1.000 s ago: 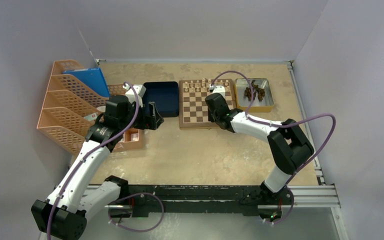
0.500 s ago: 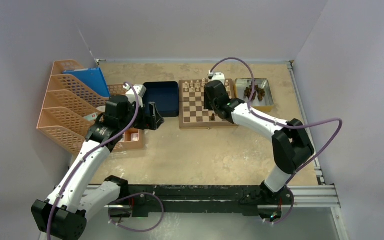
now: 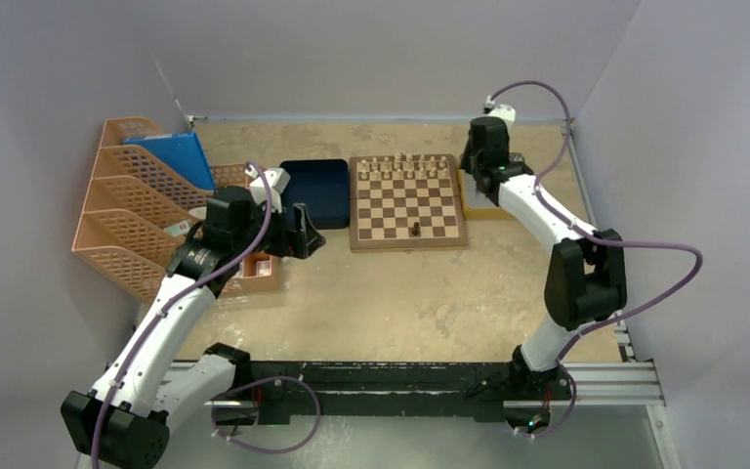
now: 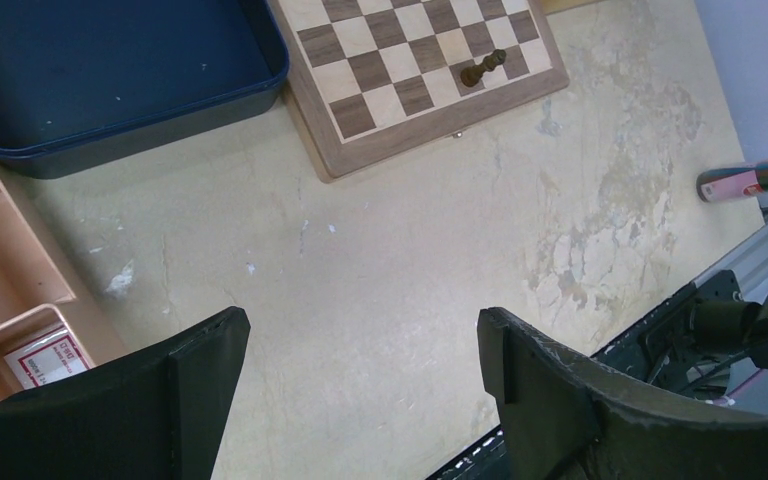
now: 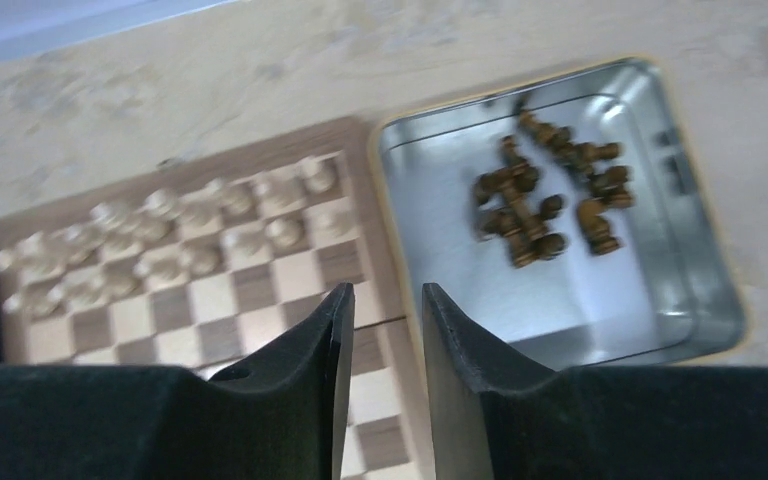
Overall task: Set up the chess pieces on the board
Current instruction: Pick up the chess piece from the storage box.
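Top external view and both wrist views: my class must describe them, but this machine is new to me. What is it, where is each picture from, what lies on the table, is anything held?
The left arm and right arm are robots bolted at the near edge of the table. One picture looks down from above; the others come from a camera on each wrist. On it: a chessboard with light pieces on its far rows and one dark piece near its front, a silver tray of dark pieces, a blue tray. The left tool is wide open, the right tool slightly apart; both hold nothing.
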### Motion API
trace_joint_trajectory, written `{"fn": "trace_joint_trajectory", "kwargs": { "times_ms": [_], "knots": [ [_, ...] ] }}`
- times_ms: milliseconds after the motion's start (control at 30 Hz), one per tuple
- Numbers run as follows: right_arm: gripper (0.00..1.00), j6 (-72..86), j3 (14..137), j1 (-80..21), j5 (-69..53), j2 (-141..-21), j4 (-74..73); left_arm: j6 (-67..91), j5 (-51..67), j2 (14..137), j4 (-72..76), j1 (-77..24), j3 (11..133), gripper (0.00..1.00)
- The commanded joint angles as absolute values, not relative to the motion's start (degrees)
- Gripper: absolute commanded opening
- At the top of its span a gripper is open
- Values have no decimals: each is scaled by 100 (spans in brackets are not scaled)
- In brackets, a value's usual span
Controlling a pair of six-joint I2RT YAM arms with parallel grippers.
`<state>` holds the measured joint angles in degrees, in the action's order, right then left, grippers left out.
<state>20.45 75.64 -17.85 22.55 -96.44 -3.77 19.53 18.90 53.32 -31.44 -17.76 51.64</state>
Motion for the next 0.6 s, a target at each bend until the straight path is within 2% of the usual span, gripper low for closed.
{"fn": "trace_joint_trajectory", "kwargs": {
  "times_ms": [0, 267, 567],
  "knots": [
    [33, 1917, 7820, -1250, 2186, -9862, -201, 2001, 2129, 5189, -2983, -1802, 5119, 84],
    [34, 1802, 8174, -785, 1664, -10686, -240, 1903, 1986, 5221, -3033, -1802, 5036, 84],
    [36, 1696, 8394, -652, 1714, -11253, -176, 1881, 1869, 5168, -3052, -1802, 5030, 84]
  ]
}}
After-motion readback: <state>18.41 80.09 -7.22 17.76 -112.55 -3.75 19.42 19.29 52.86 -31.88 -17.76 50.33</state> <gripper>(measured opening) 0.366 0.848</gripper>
